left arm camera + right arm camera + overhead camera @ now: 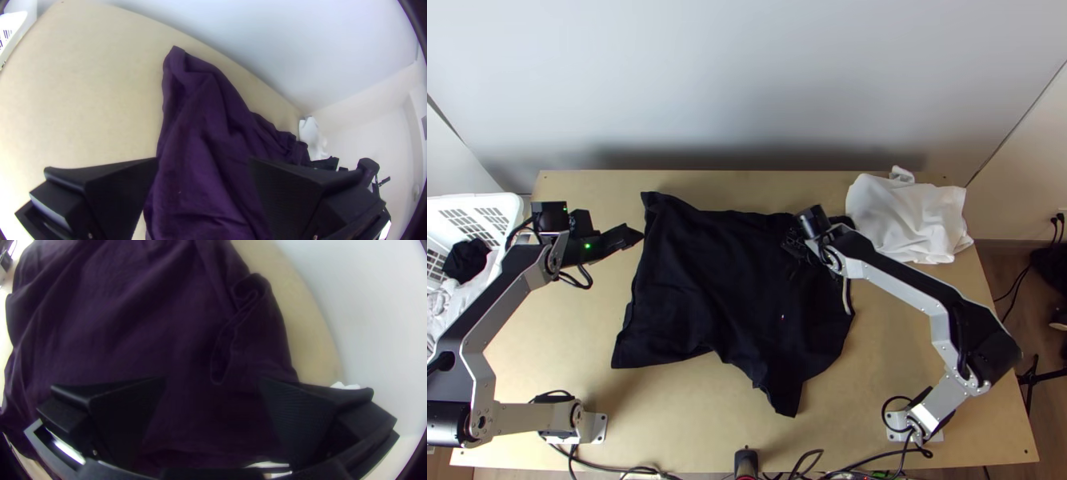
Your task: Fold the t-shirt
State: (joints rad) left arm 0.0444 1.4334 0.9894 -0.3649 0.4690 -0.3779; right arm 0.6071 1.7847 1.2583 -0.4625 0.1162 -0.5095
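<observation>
A dark t-shirt (723, 280) lies loosely spread with wrinkles over the middle of the table, one part pointing toward the near edge. Just off its left edge is my left gripper (637, 235); in the left wrist view the left gripper (204, 162) stands open, with the shirt (200, 133) between and beyond its fingers. My right gripper (797, 244) is over the shirt's upper right part. In the right wrist view the right gripper (212, 381) is open above the cloth, near a curled fold of the shirt (240, 320).
A white cloth (907, 216) lies bunched at the table's far right corner, beside the shirt. At the left edge stands a white basket (495, 204) holding dark and light cloths. Bare table (907, 344) shows between the shirt and the right arm's base.
</observation>
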